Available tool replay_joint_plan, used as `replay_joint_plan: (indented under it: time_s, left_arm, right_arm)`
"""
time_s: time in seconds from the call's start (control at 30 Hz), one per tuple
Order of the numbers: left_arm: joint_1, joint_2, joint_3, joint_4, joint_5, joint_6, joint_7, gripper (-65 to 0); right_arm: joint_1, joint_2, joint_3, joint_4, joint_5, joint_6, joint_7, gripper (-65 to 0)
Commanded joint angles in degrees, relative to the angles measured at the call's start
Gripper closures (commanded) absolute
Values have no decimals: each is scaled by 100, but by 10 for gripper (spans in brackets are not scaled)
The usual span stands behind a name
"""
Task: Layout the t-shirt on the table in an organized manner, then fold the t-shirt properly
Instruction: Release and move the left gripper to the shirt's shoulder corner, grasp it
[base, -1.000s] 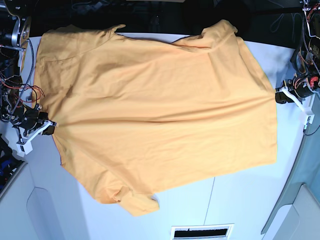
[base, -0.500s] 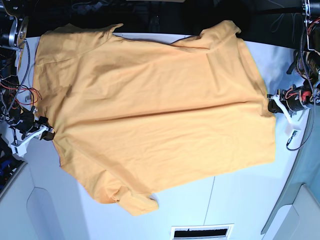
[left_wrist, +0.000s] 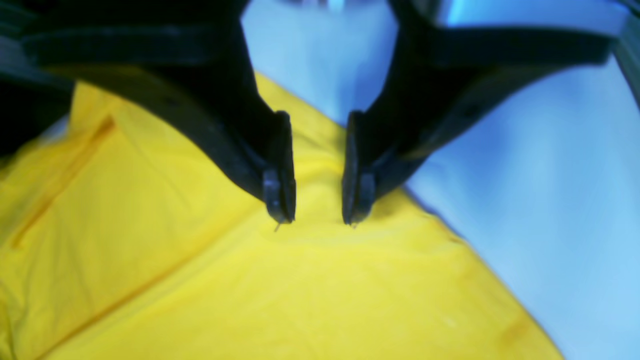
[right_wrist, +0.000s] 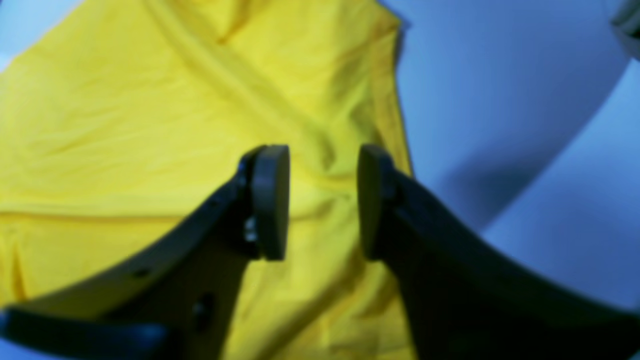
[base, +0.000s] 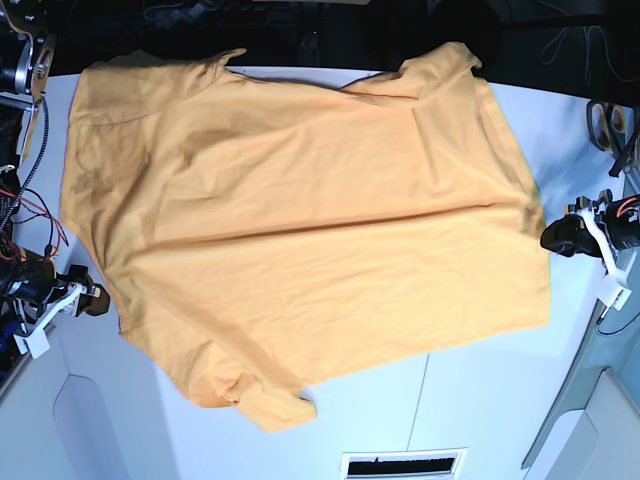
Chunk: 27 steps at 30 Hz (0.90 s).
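1. T-shirt (base: 300, 230) spread across table (base: 480, 400), its top edge overhanging the far table edge.
2. Left gripper (left_wrist: 318, 220) and right gripper (right_wrist: 322, 200): jaws parted, pinching nothing.
3. Risk: overhanging cloth dragging the shirt askew; remaining wrinkles spoiling folds.

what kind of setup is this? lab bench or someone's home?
Most likely a robotics lab bench: a large matte white table holding only a plain orange-yellow cotton t-shirt, two bare arms with exposed red wiring at its sides, and dark cable clutter behind. Nothing domestic in view.
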Motion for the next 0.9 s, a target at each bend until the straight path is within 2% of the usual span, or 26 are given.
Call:
replay_joint_plan:
  time_s: [0.0, 0.07, 0.17, 0.3, 0.43, 0.53, 0.63, 0.73, 0.87]
  left_arm:
    - [98, -111, -42, 264, -105, -65, 17, -193]
    - [466, -90, -42, 647, -155, -65, 26, -152]
    - [986, -31, -42, 1051, -216, -65, 22, -79]
    - [1373, 243, -42, 1099, -142, -65, -48, -66]
    - [1414, 704, -39, 782, 520, -65, -170, -66]
    - [1412, 940, -39, 323, 1200, -44, -470, -66]
    - [1285, 986, -37, -181, 1631, 37, -844, -66]
    - [920, 981, -35, -656, 1991, 317, -944, -66]
    - [186, 981, 50, -1266, 2205, 337, -994, -65]
  right_arm:
    - [136, 94, 50, 125, 188, 35, -63, -132]
    - [118, 92, 50, 127, 323, 35, -234, 0]
    - [-94, 92, 50, 127, 400, 37, -210, 0]
    - [-658, 96, 50, 127, 385, 42, -76, 0]
    - [-1296, 94, 50, 127, 334, 48, 352, 0]
    - [-1700, 90, 50, 127, 273, 46, 750, 0]
    - [-1974, 76, 48, 127, 35, 46, 1099, 0]
    - [-2068, 79, 46, 120, -144, 39, 1298, 0]
    - [-2063, 76, 46, 120, -223, 39, 1537, 0]
